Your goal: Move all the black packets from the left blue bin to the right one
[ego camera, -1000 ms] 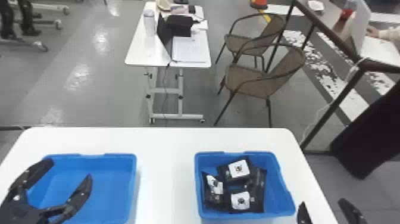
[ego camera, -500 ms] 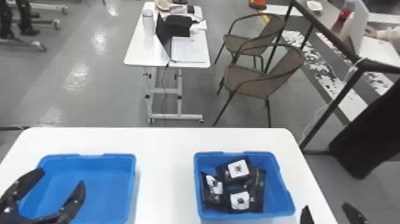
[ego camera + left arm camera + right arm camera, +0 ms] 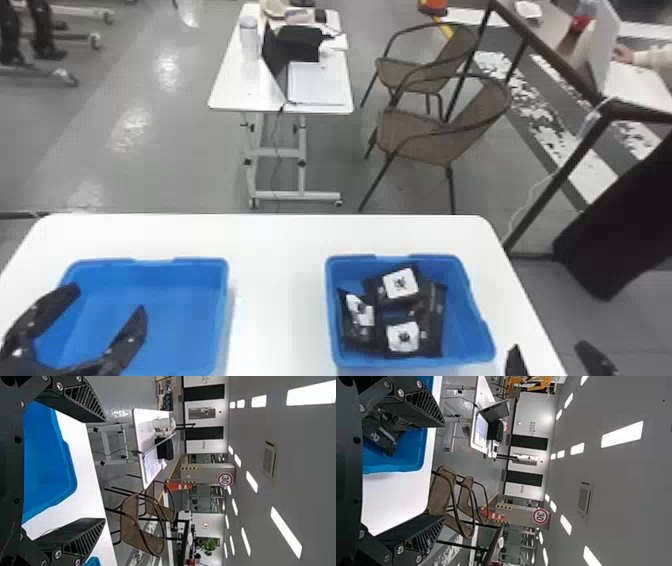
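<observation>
Currently, the black packets (image 3: 431, 312) are gathered inside the right blue bin (image 3: 470, 317), to the left of the right gripper (image 3: 550, 349) and well off to the right of the left gripper (image 3: 109, 299). White labels (image 3: 400, 283) are carried by three of them, and the packets are crowded against one another. Near that bin, by the table's right edge, the right gripper's fingers are held apart. The left gripper's fingers are likewise spread, and are seen over the left blue bin (image 3: 175, 310). Both bins are supported by the white table (image 3: 280, 285), which is stretched between the grippers and ahead of them. Farther ahead, between the grippers, a smaller table (image 3: 232, 92) and brown chairs (image 3: 415, 142) are placed on the grey floor (image 3: 165, 165).
</observation>
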Action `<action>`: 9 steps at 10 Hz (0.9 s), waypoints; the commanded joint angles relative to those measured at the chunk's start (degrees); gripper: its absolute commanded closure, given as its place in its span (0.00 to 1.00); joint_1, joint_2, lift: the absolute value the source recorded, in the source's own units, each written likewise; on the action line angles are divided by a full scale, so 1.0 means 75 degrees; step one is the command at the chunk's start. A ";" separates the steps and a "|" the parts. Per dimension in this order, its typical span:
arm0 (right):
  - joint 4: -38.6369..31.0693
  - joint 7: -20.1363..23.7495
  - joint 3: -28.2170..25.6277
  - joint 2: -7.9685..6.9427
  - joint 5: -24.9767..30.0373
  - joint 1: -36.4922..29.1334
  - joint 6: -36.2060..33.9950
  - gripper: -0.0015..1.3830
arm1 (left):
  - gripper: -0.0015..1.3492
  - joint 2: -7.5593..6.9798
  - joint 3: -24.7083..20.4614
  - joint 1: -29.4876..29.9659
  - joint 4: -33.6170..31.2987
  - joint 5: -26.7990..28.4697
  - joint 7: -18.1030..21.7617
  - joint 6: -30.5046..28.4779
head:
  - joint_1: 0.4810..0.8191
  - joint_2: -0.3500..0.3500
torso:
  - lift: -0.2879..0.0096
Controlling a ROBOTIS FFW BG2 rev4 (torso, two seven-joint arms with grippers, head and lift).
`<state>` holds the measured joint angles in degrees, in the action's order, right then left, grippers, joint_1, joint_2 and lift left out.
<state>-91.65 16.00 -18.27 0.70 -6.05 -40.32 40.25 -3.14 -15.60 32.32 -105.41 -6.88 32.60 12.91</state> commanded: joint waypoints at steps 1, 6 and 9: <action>-0.0002 0.0000 0.0010 -0.0101 -0.0002 -0.0002 0.0000 0.15 | 0.11 -0.0003 0.0006 0.0003 0.0015 -0.0020 0.0001 -0.0011 | 0.63 0.31 | 0.97; -0.0014 0.0000 0.0022 -0.0101 -0.0014 -0.0014 -0.0023 0.15 | 0.11 -0.0003 0.0042 0.0015 0.0062 -0.0078 0.0001 -0.0105 | 0.63 0.31 | 0.97; -0.0014 0.0012 0.0022 -0.0101 -0.0060 -0.0038 -0.0070 0.15 | 0.11 -0.0003 0.0053 0.0015 0.0086 -0.0114 0.0012 -0.0151 | 0.63 0.30 | 0.97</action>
<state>-91.76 16.05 -18.10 0.70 -6.46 -40.60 39.76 -3.17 -15.19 32.43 -104.77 -7.68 32.67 11.82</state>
